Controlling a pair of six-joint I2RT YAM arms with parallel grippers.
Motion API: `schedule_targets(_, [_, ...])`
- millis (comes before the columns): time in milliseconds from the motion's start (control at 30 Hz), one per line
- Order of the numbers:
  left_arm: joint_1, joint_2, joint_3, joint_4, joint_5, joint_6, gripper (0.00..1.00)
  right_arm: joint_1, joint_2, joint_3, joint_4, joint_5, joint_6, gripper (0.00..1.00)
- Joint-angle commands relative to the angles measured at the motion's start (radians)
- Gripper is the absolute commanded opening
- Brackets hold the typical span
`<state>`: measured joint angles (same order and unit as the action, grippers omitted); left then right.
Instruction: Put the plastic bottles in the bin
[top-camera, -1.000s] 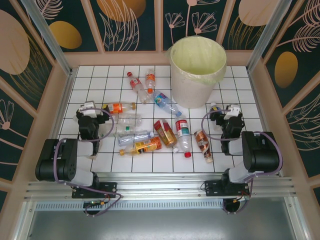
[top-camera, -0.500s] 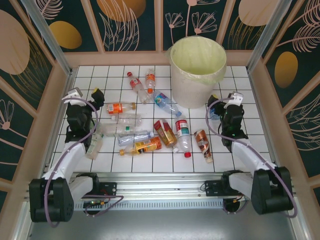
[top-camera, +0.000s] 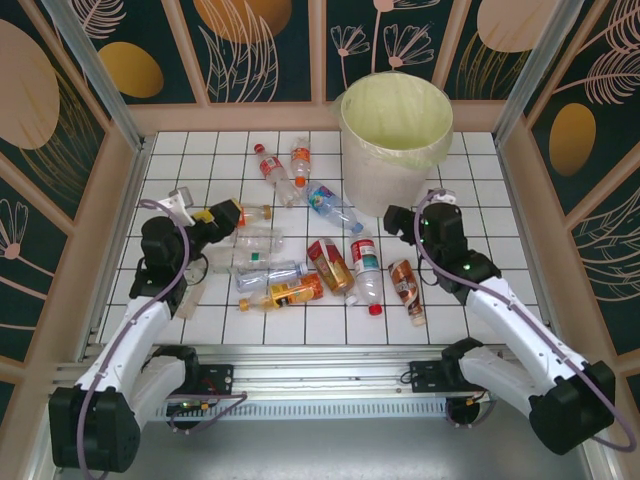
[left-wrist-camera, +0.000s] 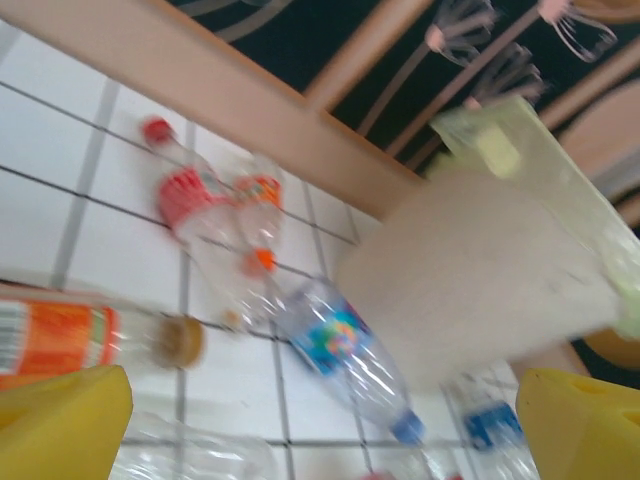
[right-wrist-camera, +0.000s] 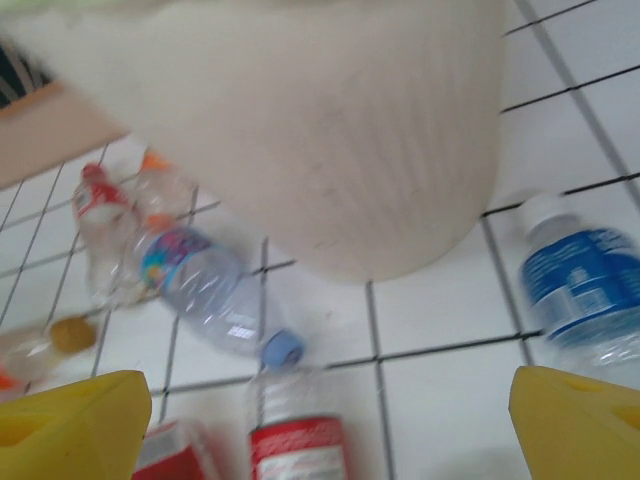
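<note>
The bin (top-camera: 395, 140), a cream bucket with a yellow-green liner, stands at the back right of the tiled table. Plastic bottles lie scattered left of and before it: a red-label one (top-camera: 270, 165), an orange-cap one (top-camera: 301, 160), a blue-label one (top-camera: 332, 207), an orange-label one (top-camera: 240, 214). My left gripper (top-camera: 218, 213) hovers open over the orange-label bottle (left-wrist-camera: 60, 335); its yellow fingertips (left-wrist-camera: 60, 425) hold nothing. My right gripper (top-camera: 397, 220) hangs open just in front of the bin's base, above a red-label bottle (right-wrist-camera: 295, 440) and a blue-cap bottle (right-wrist-camera: 195, 290).
More bottles lie mid-table: clear ones (top-camera: 258, 242), a yellow-orange one (top-camera: 290, 292), red and brown ones (top-camera: 330, 265) (top-camera: 407, 285). A blue-label bottle (right-wrist-camera: 585, 290) lies right of the bin's base (right-wrist-camera: 330, 130). Wooden walls (top-camera: 120, 200) ring the table.
Both arms have reached out from folded poses. The left gripper swung right over the orange-label bottle. The right gripper moved left from the bin's right side to the bottles before it.
</note>
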<state>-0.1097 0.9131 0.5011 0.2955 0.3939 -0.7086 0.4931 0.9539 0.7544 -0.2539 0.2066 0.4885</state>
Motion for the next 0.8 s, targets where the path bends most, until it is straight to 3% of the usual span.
schedule_targets(0, [-0.017,0.042,0.005,0.072,0.220,-0.092,0.99,0.048,0.059,0.078,-0.211,-0.022,0.039,0.92])
schedule_targets(233, [-0.054,0.056,0.022,0.106,0.322,-0.101,0.99,0.129,0.222,0.160,-0.294,-0.078,0.056,0.90])
schedule_targets(767, [-0.091,0.075,0.033,0.099,0.371,-0.078,0.99,0.170,0.517,0.313,-0.349,-0.084,0.005,0.85])
